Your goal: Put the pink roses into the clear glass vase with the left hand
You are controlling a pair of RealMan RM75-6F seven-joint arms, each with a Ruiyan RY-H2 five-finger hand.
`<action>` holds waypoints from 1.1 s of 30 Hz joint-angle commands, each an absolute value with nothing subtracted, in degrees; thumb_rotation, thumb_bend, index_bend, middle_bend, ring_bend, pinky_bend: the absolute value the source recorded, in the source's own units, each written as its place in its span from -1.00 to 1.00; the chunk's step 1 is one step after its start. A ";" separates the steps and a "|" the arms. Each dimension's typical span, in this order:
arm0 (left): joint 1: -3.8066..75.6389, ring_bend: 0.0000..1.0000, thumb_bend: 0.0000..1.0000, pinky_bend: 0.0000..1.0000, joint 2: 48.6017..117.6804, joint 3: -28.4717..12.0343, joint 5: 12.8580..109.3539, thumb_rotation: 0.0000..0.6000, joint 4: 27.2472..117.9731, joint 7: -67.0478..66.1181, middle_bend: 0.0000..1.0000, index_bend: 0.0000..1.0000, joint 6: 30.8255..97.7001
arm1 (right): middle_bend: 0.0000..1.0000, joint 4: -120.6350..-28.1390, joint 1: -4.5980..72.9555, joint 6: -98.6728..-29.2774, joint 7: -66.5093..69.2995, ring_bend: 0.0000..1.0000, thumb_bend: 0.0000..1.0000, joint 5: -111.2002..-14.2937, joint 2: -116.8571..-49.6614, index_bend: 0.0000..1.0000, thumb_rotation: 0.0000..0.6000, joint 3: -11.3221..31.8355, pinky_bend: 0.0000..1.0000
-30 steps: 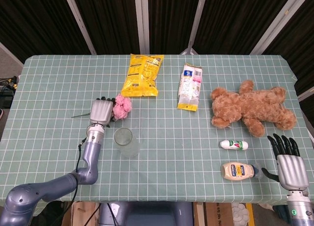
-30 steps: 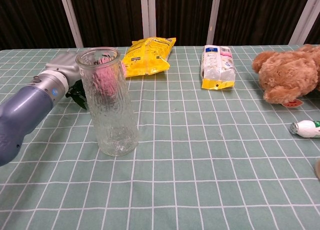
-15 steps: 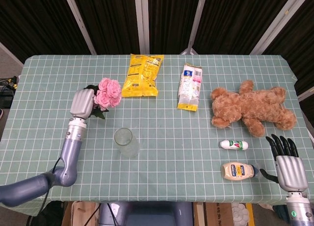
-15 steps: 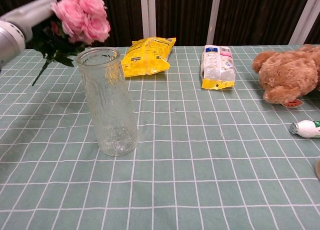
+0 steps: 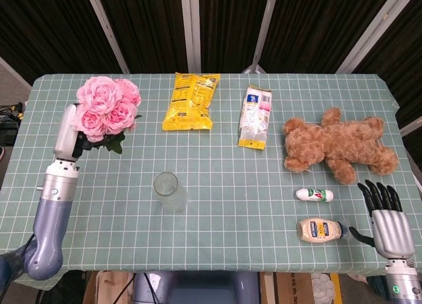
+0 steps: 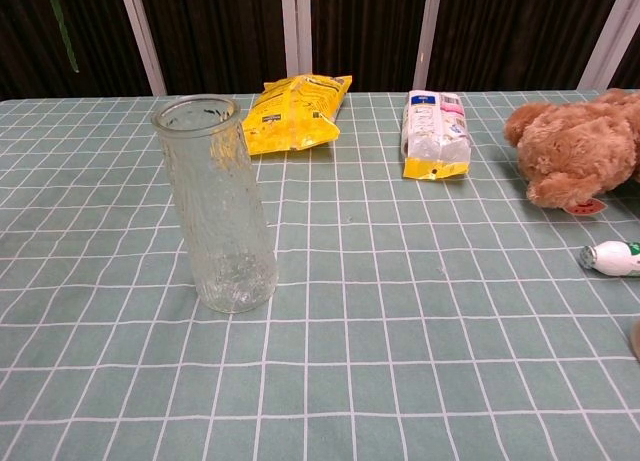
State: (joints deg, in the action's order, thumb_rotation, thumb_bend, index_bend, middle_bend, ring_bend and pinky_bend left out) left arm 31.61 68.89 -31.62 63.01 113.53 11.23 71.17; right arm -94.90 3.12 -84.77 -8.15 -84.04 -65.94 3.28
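My left hand holds the bunch of pink roses high above the table's left side, well left of the vase. In the chest view only the green stem tip of the roses hangs in at the top left. The clear glass vase stands upright and empty near the front middle; in the chest view this vase is close and tall. My right hand hovers at the front right corner with its fingers spread and nothing in it.
A yellow snack bag and a white packet lie at the back. A brown teddy bear lies at the right. A small white bottle and a mayonnaise bottle lie near my right hand.
My left hand has lifted the roses off the table and carried them up and to the left, out of the chest view except for the stem tip. The right hand has stayed put.
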 commanded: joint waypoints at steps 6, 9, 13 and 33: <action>28.58 -0.33 -0.03 -0.11 59.42 -36.74 57.25 1.00 124.32 29.26 -0.06 -0.20 60.97 | -0.81 -94.52 3.20 -84.59 -7.56 -0.98 -0.66 -83.86 -65.82 -0.75 1.00 3.45 -1.00; 28.62 -0.33 -0.03 -0.11 58.08 -37.05 57.83 1.00 124.75 30.53 -0.06 -0.19 59.92 | -0.81 -94.30 3.19 -84.70 -7.64 -0.98 -0.66 -83.71 -65.95 -0.75 1.00 3.60 -1.00; 29.52 -0.33 -0.03 -0.11 57.58 -36.57 57.33 1.00 126.15 30.47 -0.06 -0.19 59.17 | -0.81 -94.24 3.23 -84.59 -7.55 -0.98 -0.66 -83.60 -65.99 -0.75 1.00 3.65 -1.00; 34.93 -0.33 -0.03 -0.11 57.36 -33.41 51.74 1.00 130.87 27.25 -0.06 -0.19 56.94 | -0.81 -93.56 3.16 -84.74 -6.01 -0.98 -0.66 -83.35 -65.64 -0.75 1.00 4.02 -1.00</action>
State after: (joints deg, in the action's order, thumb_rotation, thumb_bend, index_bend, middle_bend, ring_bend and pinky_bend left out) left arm 34.48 56.91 -33.92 52.10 131.06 27.84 57.01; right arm -93.56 3.16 -84.73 -6.01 -83.33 -65.66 4.01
